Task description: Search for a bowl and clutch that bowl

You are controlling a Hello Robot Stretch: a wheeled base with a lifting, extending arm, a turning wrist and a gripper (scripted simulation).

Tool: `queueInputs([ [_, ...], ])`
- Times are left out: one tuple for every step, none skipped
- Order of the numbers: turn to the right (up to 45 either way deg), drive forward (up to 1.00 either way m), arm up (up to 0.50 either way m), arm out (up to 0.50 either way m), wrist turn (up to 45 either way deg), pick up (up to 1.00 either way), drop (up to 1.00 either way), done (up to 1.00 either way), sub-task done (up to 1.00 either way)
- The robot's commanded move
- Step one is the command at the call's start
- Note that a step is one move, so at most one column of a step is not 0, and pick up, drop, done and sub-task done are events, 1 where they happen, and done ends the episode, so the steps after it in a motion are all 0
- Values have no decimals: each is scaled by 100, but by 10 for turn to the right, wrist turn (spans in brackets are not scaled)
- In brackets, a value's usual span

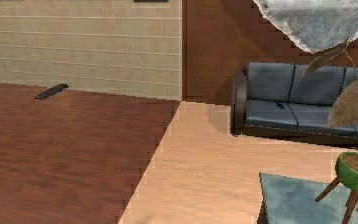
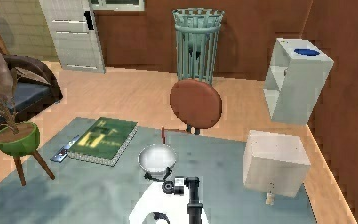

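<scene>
One pale bowl (image 2: 157,158) sits on the table (image 2: 223,162), just by my pincer (image 2: 171,186). The pincer holds nothing. Green book (image 2: 102,140) lies left of the bowl, cream box (image 2: 275,160) right, red chair (image 2: 195,103) beyond.

Premises: a home, living-room area.
Observed: a dark blue sofa (image 1: 297,100) against a brown wall (image 1: 212,50); wood floor (image 1: 202,160) in two tones; a potted plant (image 1: 355,172) on a green stand near the sofa; a grey table (image 2: 222,150) carrying a book (image 2: 104,138), a bowl (image 2: 157,158) and a box (image 2: 275,160); a chair (image 2: 195,103) with a round back at the table; a ribbed bin (image 2: 198,45), a white shelf unit (image 2: 297,75) and a white door (image 2: 77,35) along the far wall.
</scene>
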Motion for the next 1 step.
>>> queueInputs([
  [0, 0, 10, 0, 0, 0, 0, 0, 0],
])
